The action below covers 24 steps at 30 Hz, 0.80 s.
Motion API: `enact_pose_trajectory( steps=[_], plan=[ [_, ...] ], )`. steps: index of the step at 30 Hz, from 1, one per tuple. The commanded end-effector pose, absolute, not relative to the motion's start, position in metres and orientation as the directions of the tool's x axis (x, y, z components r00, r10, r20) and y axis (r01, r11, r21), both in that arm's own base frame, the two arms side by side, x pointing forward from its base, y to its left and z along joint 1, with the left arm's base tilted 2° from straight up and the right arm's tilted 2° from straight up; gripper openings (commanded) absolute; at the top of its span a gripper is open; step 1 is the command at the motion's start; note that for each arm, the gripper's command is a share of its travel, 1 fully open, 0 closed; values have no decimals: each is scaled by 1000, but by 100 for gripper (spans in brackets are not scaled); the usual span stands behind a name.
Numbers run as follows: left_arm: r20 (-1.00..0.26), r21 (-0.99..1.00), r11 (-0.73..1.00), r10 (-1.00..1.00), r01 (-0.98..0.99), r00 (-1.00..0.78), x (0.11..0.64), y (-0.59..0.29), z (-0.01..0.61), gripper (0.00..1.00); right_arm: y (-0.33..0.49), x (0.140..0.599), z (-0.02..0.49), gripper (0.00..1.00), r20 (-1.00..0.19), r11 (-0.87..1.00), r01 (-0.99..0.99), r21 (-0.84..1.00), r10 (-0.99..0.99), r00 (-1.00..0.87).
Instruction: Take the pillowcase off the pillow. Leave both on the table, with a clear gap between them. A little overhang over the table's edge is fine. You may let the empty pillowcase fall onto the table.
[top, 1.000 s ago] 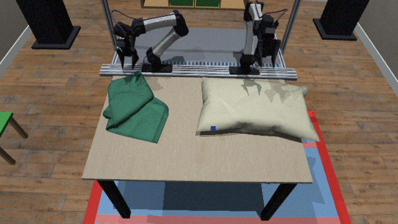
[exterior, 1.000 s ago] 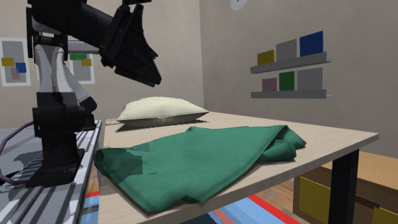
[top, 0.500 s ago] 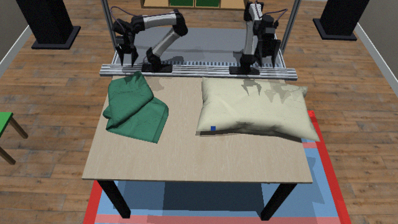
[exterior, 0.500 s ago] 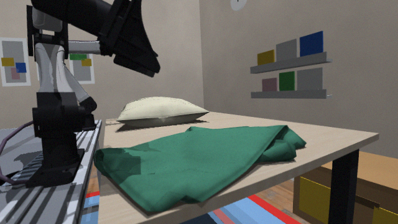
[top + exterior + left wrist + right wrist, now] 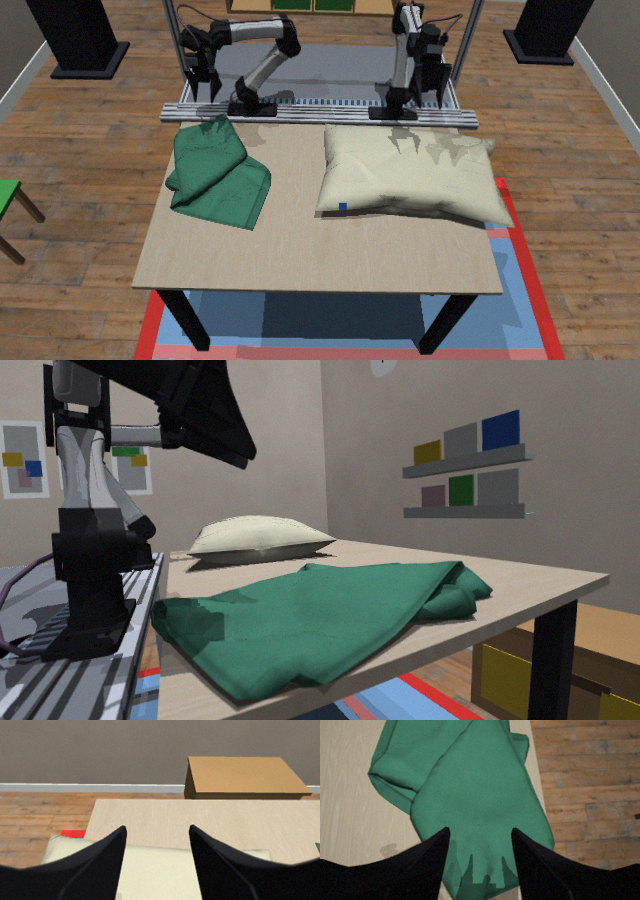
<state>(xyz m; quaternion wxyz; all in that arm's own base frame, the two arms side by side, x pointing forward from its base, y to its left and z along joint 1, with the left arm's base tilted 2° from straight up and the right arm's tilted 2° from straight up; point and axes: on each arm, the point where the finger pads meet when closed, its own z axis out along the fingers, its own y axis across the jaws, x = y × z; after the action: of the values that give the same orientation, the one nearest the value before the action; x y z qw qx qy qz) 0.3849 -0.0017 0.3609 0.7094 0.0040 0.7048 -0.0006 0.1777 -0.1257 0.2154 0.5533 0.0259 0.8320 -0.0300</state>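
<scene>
In the top view the cream pillow (image 5: 405, 175) (image 5: 262, 535) (image 5: 161, 870) lies right of centre, underside hidden — the green pillowcase (image 5: 215, 172) (image 5: 310, 615) (image 5: 477, 788), inner folds obscured, sits apart at left — while left gripper (image 5: 427, 102) (image 5: 157, 828) and right gripper (image 5: 204, 97) (image 5: 245, 460) (image 5: 481, 829) hang open, empty.

In the exterior view, we see the right end effector (image 5: 203, 101) (image 5: 250, 460) (image 5: 481, 829) higher than it was a second ago, its fingertips now farther above the green pillowcase (image 5: 215, 165) (image 5: 320, 610) (image 5: 481, 792). We also see it pitched less steeply downward, the fingers pointing more outward. From the top, we find its fingertips shifted slightly back, away from the table (image 5: 300, 255) (image 5: 530, 575) (image 5: 161, 816) (image 5: 344, 800).
</scene>
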Motion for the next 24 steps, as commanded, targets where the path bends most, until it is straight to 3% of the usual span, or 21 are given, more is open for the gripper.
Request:
enact_pose_trajectory(
  steps=[1,12,18,22,23,24],
  plan=[
    [-998,-5,1000,-6,23,64,389,-7,385,63,-123,176,223,63,-922,997,75,-15,16,-387],
    [-998,-5,1000,-6,23,64,389,-7,385,63,-124,175,230,63,-920,997,79,-15,17,-392],
    [-998,-7,1000,-8,13,59,388,-4,384,63,-128,200,254,63,-917,990,50,-129,-100,-386],
    [-999,-4,1000,-5,6,45,385,-2,382,63,-127,212,240,63,-909,994,38,-99,-75,-411],
    [-999,-6,1000,-6,5,47,385,-1,382,63,-126,220,262,63,-916,989,32,-147,-124,-381],
    [-998,-5,1000,-5,2,59,384,0,385,63,-118,211,232,63,-901,997,10,-71,-60,-430]
  ],
)
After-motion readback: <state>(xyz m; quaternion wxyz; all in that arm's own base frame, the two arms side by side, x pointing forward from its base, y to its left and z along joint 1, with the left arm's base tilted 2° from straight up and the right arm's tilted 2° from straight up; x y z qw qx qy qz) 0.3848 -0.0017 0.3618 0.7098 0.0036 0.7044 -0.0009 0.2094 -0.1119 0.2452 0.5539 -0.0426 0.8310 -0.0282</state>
